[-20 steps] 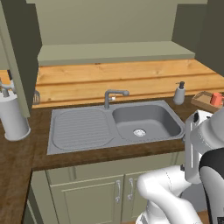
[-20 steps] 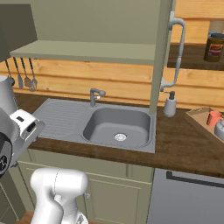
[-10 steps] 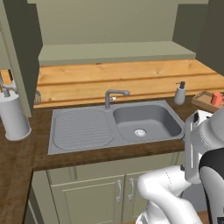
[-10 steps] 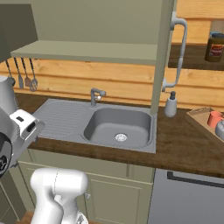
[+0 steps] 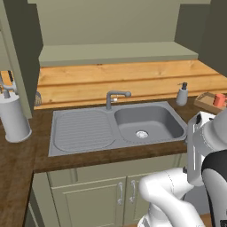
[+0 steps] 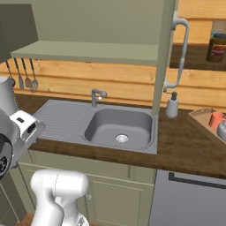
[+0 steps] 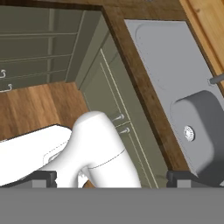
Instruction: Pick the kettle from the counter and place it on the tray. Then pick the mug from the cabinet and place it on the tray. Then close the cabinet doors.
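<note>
Mug [image 5: 219,100], orange-red, is seen on the light-wood tray [image 5: 205,103] at the far right of the counter [image 5: 106,156] in the left base view; in the right base view the mug [image 6: 216,119] sits on the tray [image 6: 199,117] with a silver-grey edge just beside it at the frame border, too cropped to identify. A cabinet door [image 6: 164,53] standing open with a curved silver handle [image 6: 180,53] is shown in the right base view, along with a dark brown labelled jar [image 6: 216,47] on a shelf and hanging utensils [image 6: 26,75]. A white paper towel roll [image 5: 14,119] is shown at left in the left base view. Grey steel sink [image 5: 116,127], faucet [image 5: 115,97] and white soap dispenser [image 5: 181,94] are set in the dark wood-grain worktop, against a light wood backsplash. In the hand view, low green cupboards [image 7: 114,113], wood floor [image 7: 35,107] and the sink [image 7: 179,92] are seen from above. Two dark fingertips [image 7: 180,178] are visible far apart at the bottom corners, so the gripper [image 7: 111,180] is spread wide with nothing in it.
</note>
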